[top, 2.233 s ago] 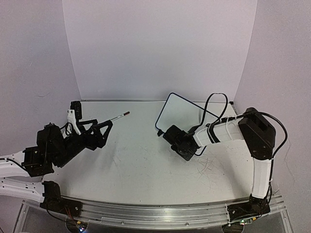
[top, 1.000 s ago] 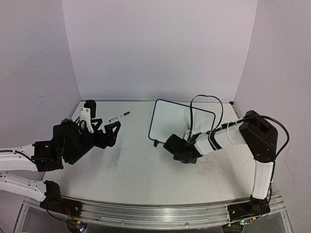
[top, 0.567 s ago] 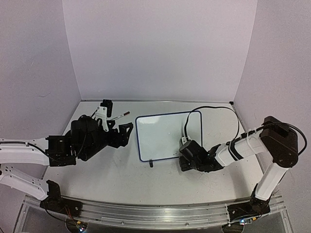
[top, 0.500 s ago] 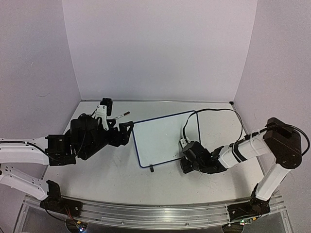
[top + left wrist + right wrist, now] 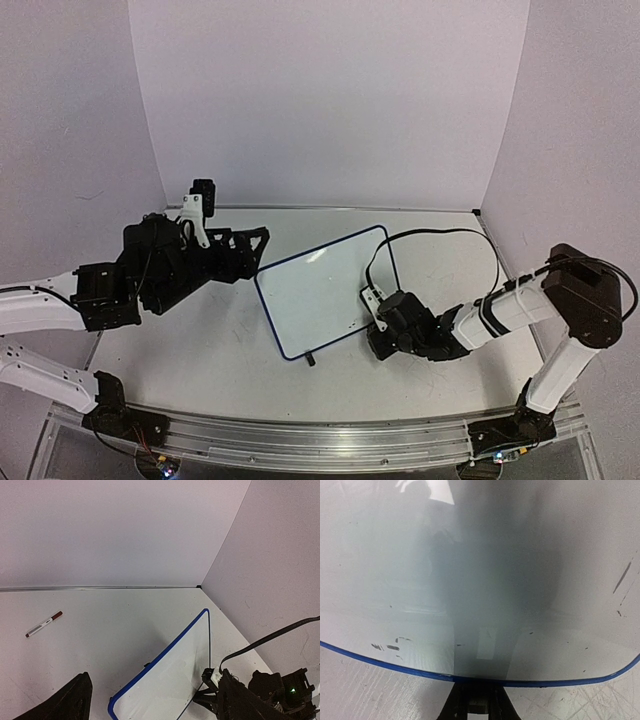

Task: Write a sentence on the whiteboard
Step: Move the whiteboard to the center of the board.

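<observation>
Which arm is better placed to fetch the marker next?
Left: the left gripper has open, empty jaws and faces the marker; the right gripper has its jaws on the whiteboard rim.

The surface point(image 5: 200, 340) is a wide white tabletop, closed at the back and both sides by plain pale walls, with a metal rail point(image 5: 330, 440) along its near edge. Faint grey scribbled scuffs mark it, thickest toward the middle and the near right. A marker point(image 5: 44, 624) with a white barrel and a dark red cap lies flat on it at a slant, toward the back wall. Well apart from the marker, the whiteboard point(image 5: 315, 300) stands tilted over the middle, its blue-rimmed lower edge and a small black foot point(image 5: 311, 359) close to the surface; whether they touch cannot be told.
</observation>
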Robot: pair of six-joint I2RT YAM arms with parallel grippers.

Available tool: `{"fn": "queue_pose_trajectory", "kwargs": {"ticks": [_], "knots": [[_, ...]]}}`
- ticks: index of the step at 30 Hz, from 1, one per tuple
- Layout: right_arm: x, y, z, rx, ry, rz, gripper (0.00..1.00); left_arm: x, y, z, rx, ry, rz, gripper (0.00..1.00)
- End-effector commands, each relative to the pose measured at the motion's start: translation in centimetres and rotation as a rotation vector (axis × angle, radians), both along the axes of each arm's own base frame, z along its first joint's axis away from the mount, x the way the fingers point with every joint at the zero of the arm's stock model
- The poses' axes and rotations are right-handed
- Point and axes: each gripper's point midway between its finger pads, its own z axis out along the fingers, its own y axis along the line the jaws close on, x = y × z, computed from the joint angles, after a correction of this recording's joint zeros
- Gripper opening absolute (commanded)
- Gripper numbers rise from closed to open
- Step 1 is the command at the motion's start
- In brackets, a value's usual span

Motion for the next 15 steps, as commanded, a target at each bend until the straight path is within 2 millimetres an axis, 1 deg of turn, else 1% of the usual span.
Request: {"fn": "queue_pose_trajectory", "kwargs": {"ticks": [1, 3, 5, 7, 10, 15], "knots": [[-0.3, 1.0, 0.9, 0.063, -0.022, 0.022, 0.09, 0.1, -1.1, 2.0, -0.002, -0.013, -0.024, 0.89], [-0.2, 0.8, 1.3, 0.085, -0.022, -0.01, 0.09, 0.3, -1.5, 1.9, 0.016, -0.013, -0.026, 0.9], [0.1, 0.2, 1.5, 0.1, -0.02, -0.07, 0.05, 0.4, -2.0, 1.9, 0.027, -0.015, -0.031, 0.91], [0.2, 0.0, 1.6, 0.122, -0.007, -0.113, 0.03, 0.5, -2.3, 1.9, 0.031, -0.015, -0.038, 0.91], [0.1, -0.6, 1.7, 0.141, 0.001, -0.188, 0.03, 0.5, -2.5, 2.0, 0.034, -0.016, -0.042, 0.91], [-0.5, -0.6, 2.0, 0.19, 0.024, -0.229, 0.06, 0.5, -2.5, 2.1, 0.035, -0.02, -0.045, 0.92]]}}
